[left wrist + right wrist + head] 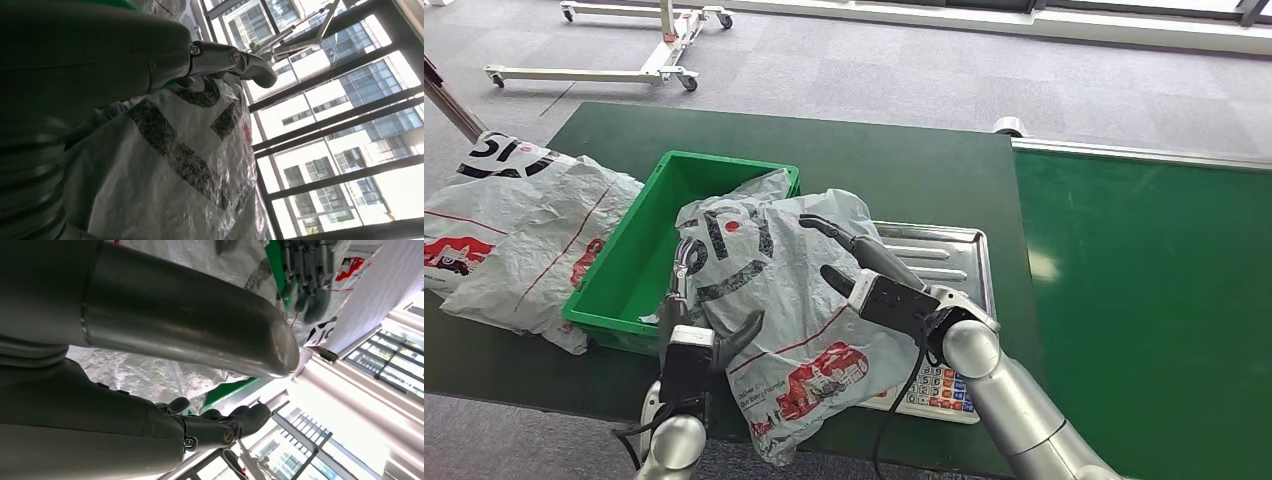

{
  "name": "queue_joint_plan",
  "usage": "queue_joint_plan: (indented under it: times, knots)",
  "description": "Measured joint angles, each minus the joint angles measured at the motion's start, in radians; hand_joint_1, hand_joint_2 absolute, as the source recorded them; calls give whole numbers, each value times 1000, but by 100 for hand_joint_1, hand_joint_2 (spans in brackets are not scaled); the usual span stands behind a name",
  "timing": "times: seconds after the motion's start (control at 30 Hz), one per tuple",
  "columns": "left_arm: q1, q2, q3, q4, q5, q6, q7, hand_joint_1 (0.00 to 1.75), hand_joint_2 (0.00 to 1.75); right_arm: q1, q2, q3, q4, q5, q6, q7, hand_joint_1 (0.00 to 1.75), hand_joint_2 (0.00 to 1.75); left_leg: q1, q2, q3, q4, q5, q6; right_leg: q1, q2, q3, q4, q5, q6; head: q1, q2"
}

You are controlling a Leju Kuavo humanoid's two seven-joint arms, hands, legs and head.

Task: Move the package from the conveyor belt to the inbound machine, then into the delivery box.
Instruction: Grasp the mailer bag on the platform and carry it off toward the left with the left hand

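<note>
Head view: both hands' fingers [824, 228] (spread) press the package [769, 300].

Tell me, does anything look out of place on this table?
Yes. The package between the left hand and right hand straddles the green box's rim and the scale. Another bag lies outside the box.

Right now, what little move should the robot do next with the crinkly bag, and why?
Probably carry the grey package a little further over the green bin and lower it in. Both the left hand and the right hand hold it between them, and it straddles the bin's rim, part over the scale, part over the bin.
</note>
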Motion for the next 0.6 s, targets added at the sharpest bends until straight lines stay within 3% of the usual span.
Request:
queue_joint_plan:
  times: [0.13,0.27,0.4,0.6]
  knots:
    - [-47,7,-26,86,-203,-104,68,0,175,-13,1,0,10,0,7,-16,0,0,0,0,0,0,0,0,0,0,0,0,0,0,0,0]
    - [-179,13,-157,311,-495,-208,122,0,175,-22,20,0,17,15,10,-23,0,0,0,-4,0,0,2,1,-1,-4,2,0,1,1,0,0]
    - [-278,5,-256,480,-535,-186,124,0,175,-22,33,0,17,24,11,-18,0,0,0,-5,1,0,2,1,-2,-5,4,0,1,2,0,0]
    - [-331,5,-305,565,-523,-187,126,0,175,-22,33,-6,17,29,14,-17,0,0,0,-8,3,0,3,4,-3,-9,9,-1,0,4,0,0]
